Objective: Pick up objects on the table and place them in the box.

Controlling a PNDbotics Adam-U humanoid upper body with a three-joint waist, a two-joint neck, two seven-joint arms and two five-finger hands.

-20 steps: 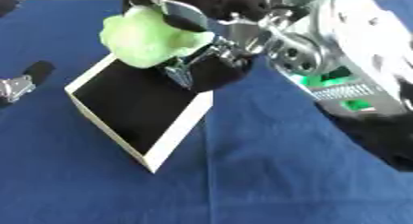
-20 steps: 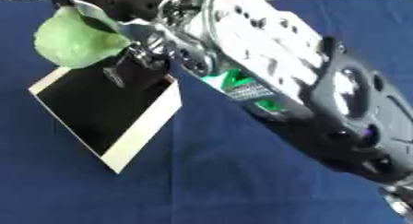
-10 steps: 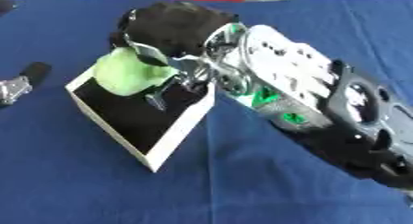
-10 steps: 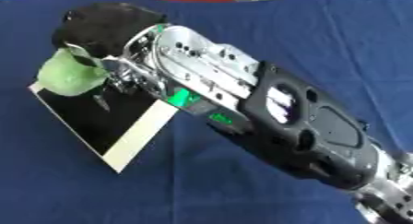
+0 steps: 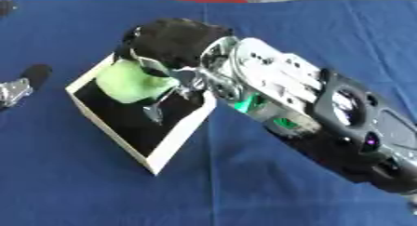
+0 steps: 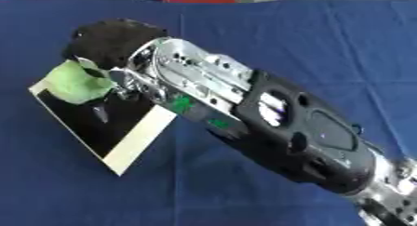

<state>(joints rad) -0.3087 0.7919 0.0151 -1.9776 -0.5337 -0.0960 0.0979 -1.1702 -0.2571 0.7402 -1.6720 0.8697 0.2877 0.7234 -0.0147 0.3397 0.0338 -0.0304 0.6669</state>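
Right hand (image 5: 175, 46), fingers curled round a pale green soft object (image 5: 130, 81) held just above the black-lined box (image 5: 175, 143); withdrawing before the fingers open could drag it back over the rim.

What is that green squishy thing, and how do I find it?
Find the blue table, then the cream-edged box with a black inside. The pale green lump sits over it, held in the robot's right hand; nothing else here is green and soft-looking.
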